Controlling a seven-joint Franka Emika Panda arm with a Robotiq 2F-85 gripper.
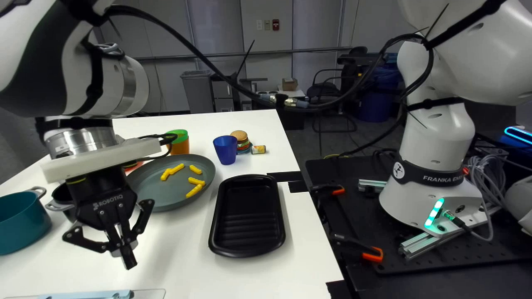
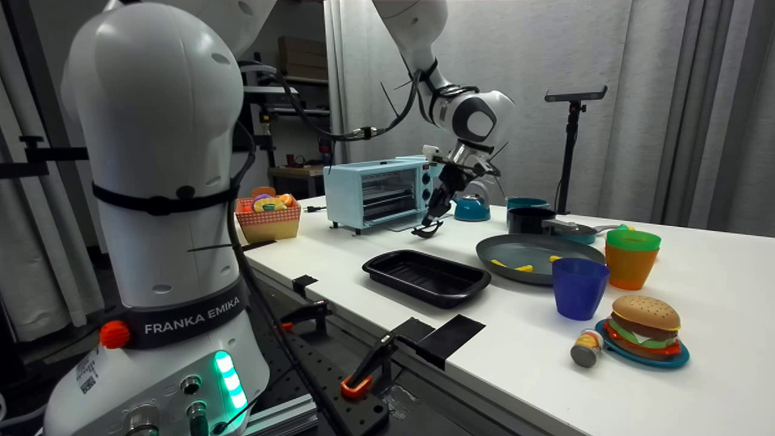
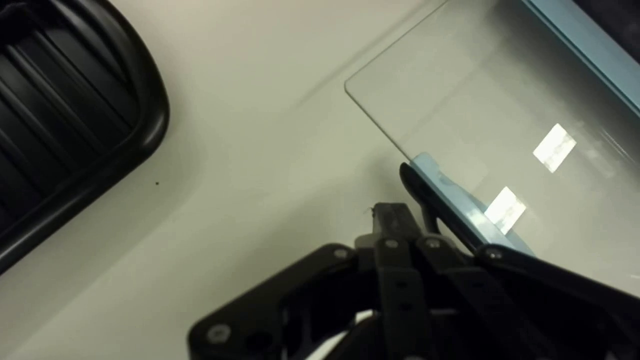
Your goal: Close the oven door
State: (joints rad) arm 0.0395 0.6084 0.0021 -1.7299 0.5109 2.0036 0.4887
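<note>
The light-blue toaster oven (image 2: 372,197) stands at the back of the table in an exterior view. Its glass door (image 3: 465,110) is open, folded down nearly flat in front of the oven. The door's handle, light blue with a dark bar along its outer side, shows in the wrist view (image 3: 457,197). The handle also shows at the bottom edge of an exterior view (image 1: 91,295). My gripper (image 3: 397,217) is shut and empty, with its fingertips together beside the handle's outer side. It points down over the table in an exterior view (image 1: 129,259). Contact with the handle cannot be told.
A black baking tray (image 1: 248,214) lies near the gripper, and also shows in the wrist view (image 3: 65,100). A grey pan (image 1: 153,195) with yellow pieces, a blue cup (image 1: 225,149), a teal pot (image 1: 20,220), a kettle (image 2: 472,208) and a basket (image 2: 269,224) stand around.
</note>
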